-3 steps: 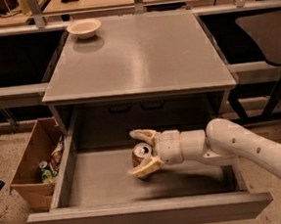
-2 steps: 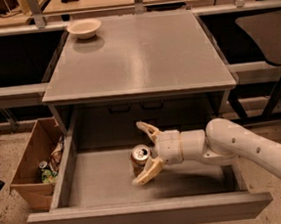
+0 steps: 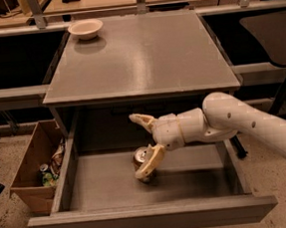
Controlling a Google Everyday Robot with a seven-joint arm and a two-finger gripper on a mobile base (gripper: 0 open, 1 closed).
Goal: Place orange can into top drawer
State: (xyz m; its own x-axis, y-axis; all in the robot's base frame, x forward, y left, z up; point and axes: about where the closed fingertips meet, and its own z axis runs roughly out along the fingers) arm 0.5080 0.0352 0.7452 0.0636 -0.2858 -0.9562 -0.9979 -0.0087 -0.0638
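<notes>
Two fingers (image 3: 149, 161) were spread wide, clasping nothing, and the gripper (image 3: 137, 145) hung inside the top drawer (image 3: 152, 217), with one white arm (image 3: 254, 126) reaching in from the right of the view. One orange can (image 3: 139, 156) stood on the drawer floor, left of centre, the lower finger crossing in front of it; contact could not be told. Up on the cabinet top (image 3: 143, 61), one pale bowl (image 3: 85, 28) sat at the back left corner. One cardboard box (image 3: 30, 171) rested on the floor at left, with one small green can (image 3: 44, 168) among its litter.
</notes>
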